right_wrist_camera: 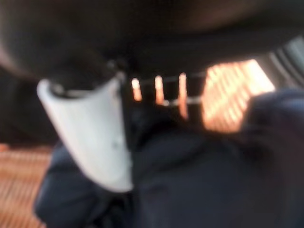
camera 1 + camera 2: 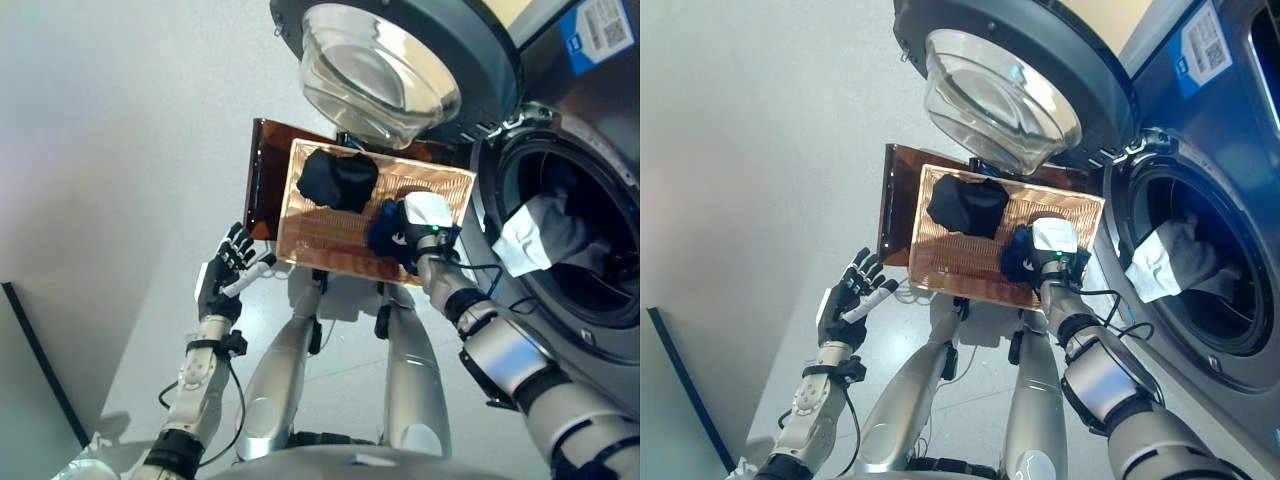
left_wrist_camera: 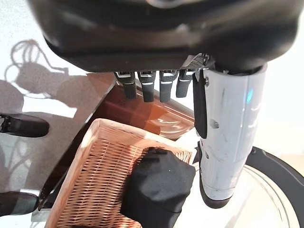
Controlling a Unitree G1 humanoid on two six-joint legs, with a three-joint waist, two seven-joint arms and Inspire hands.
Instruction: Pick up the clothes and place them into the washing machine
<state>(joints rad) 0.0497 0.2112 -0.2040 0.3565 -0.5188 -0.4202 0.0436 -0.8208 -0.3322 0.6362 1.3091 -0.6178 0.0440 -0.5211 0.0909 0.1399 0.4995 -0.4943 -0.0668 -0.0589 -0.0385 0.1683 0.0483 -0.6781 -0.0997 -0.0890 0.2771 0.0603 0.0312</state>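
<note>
Dark-blue cloth fills the right wrist view, the right robot hand pressed into it at the wicker basket's lower right corner; whether its fingers have closed cannot be told. A black garment lies bundled in the basket's upper left. White clothing already sits inside the washing machine drum at frame right, its door swung wide. The left robot hand hangs empty, fingers spread, at left. Gathering the whole bundle before lifting should prevent trailing ends snagging.
</note>
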